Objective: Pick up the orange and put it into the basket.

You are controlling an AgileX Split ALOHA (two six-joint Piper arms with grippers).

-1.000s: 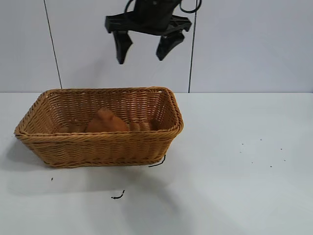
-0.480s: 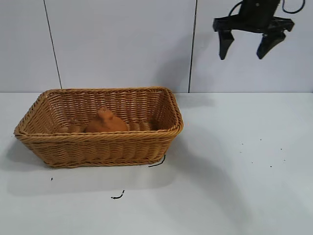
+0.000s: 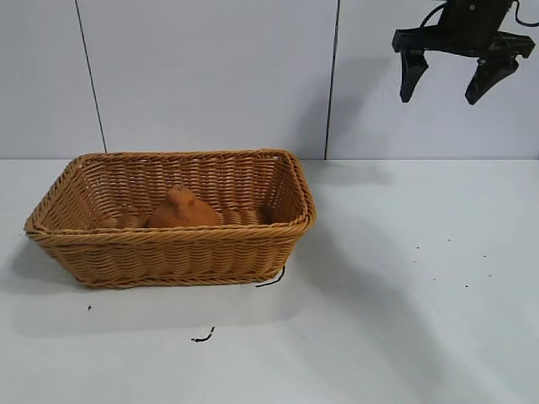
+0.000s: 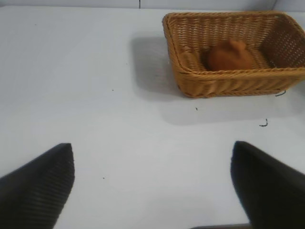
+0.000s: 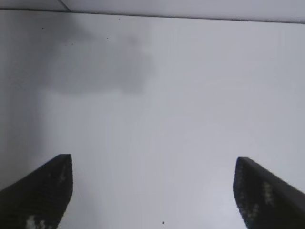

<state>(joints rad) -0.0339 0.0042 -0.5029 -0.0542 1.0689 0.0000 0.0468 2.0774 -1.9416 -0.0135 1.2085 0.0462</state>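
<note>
Wicker first — the big tan-brown rectangular woven basket (image 3: 173, 244) sits on the white tabletop (image 3: 404, 320), and the dull-orange knobby fruit, the orange (image 3: 183, 210), lies inside it on the floor. Right gripper (image 3: 449, 81) hangs high, well off to the side, jaws apart and empty. Left gripper (image 4: 152, 183) hovers over bare tabletop — jaws spread wide too.

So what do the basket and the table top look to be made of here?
The basket looks like woven wicker or rattan: tan-brown strands in horizontal rows, a braided rim, a matte to slightly glossy finish. It could be synthetic; the look leaves that open. The table top seems a smooth white laminate or painted board, matte, showing soft shadows and small dark specks.
</note>
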